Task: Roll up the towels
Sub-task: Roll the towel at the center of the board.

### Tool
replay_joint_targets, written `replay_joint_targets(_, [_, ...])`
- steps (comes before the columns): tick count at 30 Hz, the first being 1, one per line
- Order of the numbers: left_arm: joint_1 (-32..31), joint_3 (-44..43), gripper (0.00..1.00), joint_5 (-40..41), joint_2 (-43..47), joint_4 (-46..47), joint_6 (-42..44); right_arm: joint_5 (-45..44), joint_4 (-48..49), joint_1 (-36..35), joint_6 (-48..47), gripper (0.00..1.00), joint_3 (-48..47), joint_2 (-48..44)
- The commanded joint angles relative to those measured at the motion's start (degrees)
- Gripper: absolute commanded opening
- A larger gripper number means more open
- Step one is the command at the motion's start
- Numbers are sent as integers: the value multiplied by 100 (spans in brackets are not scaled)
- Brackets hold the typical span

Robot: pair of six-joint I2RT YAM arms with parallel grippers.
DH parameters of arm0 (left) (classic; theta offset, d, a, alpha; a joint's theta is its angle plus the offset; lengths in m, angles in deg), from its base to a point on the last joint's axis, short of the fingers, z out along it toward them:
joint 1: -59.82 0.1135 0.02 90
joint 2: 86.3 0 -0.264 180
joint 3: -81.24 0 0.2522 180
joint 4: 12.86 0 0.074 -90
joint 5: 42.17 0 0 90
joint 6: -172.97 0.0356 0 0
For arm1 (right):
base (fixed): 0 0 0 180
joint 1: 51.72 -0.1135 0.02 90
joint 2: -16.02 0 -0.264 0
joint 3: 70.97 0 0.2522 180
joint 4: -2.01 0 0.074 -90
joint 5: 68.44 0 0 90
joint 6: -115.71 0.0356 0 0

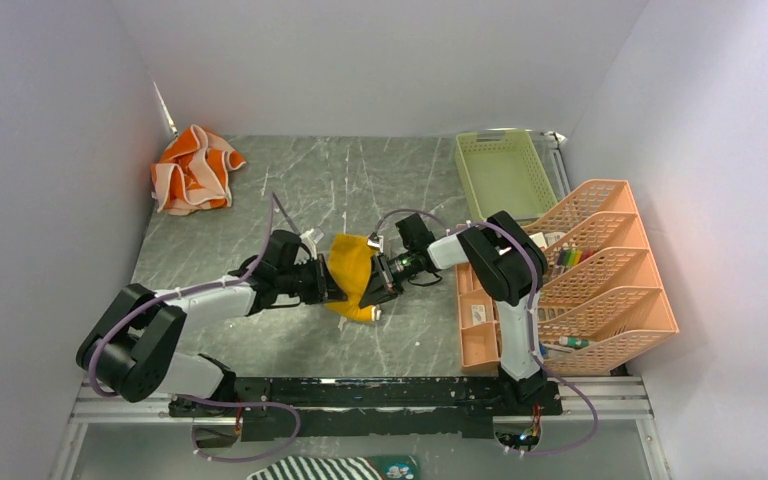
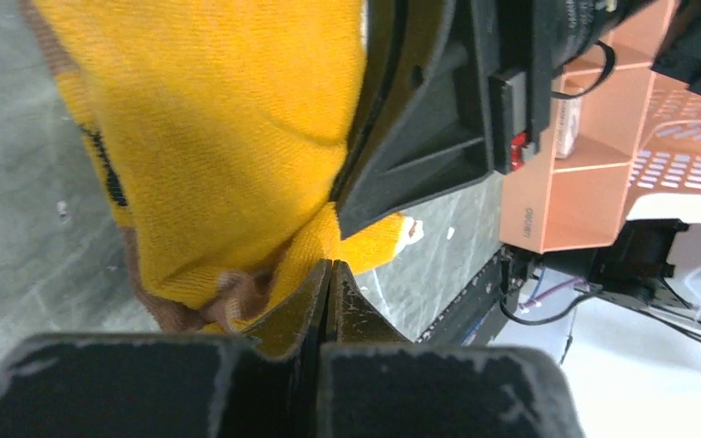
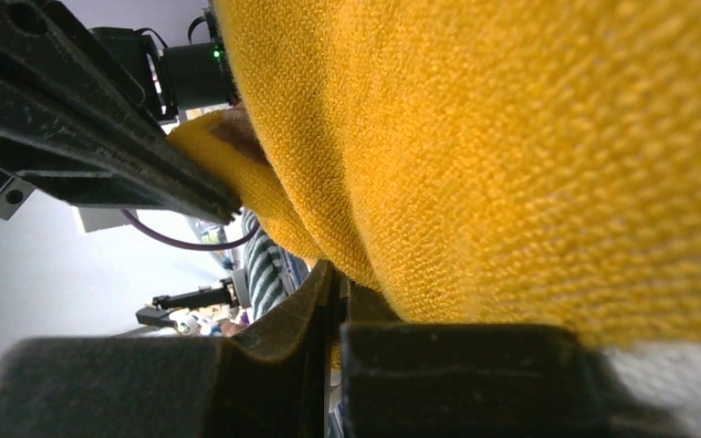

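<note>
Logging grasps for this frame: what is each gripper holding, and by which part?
Both hold the mustard-yellow towel. The left gripper pinches a fold on its left side, and the right gripper pinches its right side.

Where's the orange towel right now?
Top view: the orange towel lies crumpled in the far-left corner of the table, well apart from the mustard towel at centre.

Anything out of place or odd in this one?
The orange towel lies crumpled in the far left corner, neither flat nor rolled. A striped cloth sits on the near side of the arms' base rail. The mustard towel is bunched between the left gripper and right gripper, both shut.
</note>
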Motion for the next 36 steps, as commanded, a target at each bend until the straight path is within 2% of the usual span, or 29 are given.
replay_joint_targets(1, [-26, 209, 7, 550, 52, 41, -40, -258, -249, 28, -251, 0, -81, 81])
replay_joint_targets(5, [-26, 454, 7, 937, 120, -50, -27, -413, -507, 33, -478, 0, -280, 50])
replay_joint_targets(7, [-26, 585, 7, 1095, 141, 18, -58, -617, -768, 24, -702, 12, -411, -26])
replay_joint_targets(11, [-26, 680, 7, 1228, -31, 240, -65, -1385, -958, -16, -942, 27, -520, -598])
replay_joint_targets(14, [-25, 662, 7, 1180, -217, 378, -51, -2331, -910, -253, -1235, 40, -480, -1525])
replay_joint_targets(18, [-35, 540, 7, 1137, -378, 384, 61, -4110, -619, -920, -2058, 54, -94, -2781])
replay_joint_targets(21, [-34, 366, 7, 1111, -574, 240, 245, -5016, 283, -1539, -2911, 57, 733, -3591])
replay_joint_targets(26, [-35, 50, 7, 1170, -825, -153, 516, -4375, 1520, -1983, -4021, 57, 2058, -4189])
replay_joint_targets(31, [-14, -113, 7, 1241, -914, -424, 615, -3879, 1654, -2066, -4847, 57, 2522, -4221])
replay_joint_targets(36, [27, -144, 7, 1130, -959, -494, 617, -3759, 1784, -2123, -5456, 55, 2625, -3838])
